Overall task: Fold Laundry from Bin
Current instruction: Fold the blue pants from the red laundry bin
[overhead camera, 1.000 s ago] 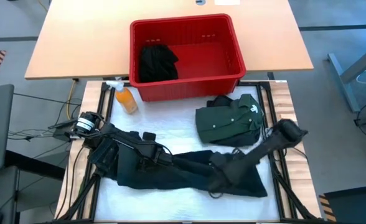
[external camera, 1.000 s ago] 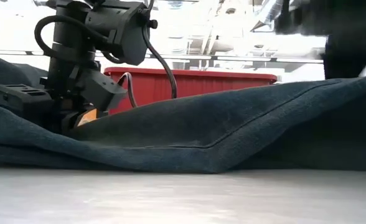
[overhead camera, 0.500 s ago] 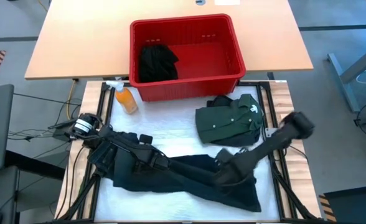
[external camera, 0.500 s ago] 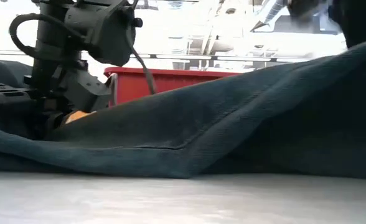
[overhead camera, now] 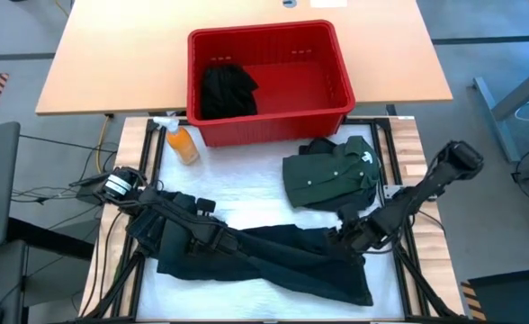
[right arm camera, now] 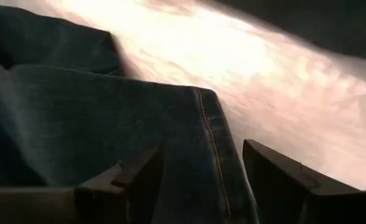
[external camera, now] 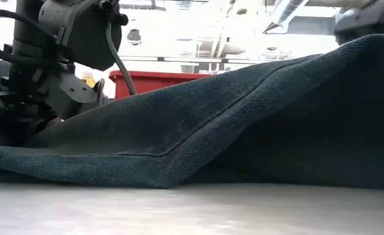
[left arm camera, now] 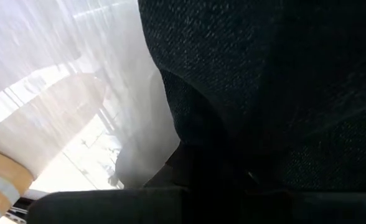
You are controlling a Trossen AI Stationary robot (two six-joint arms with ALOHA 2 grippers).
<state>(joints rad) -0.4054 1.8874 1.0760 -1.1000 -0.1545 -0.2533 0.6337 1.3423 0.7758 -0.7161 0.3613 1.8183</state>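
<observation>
Right wrist view: garment (right arm camera: pixel 96 124) between end effector (right arm camera: pixel 198 186) fingers.

left tool (overhead camera: pixel 212 236): fingertips buried under the dark garment (overhead camera: pixel 273 261); the grip itself is unseen
left wrist view: just over half filled by dark cloth, tool fingers indistinguishable
low view: garment blocks most of the red bin (external camera: pixel 154 83)
black clothes in bin (overhead camera: pixel 225 88): kind of item unclear
</observation>
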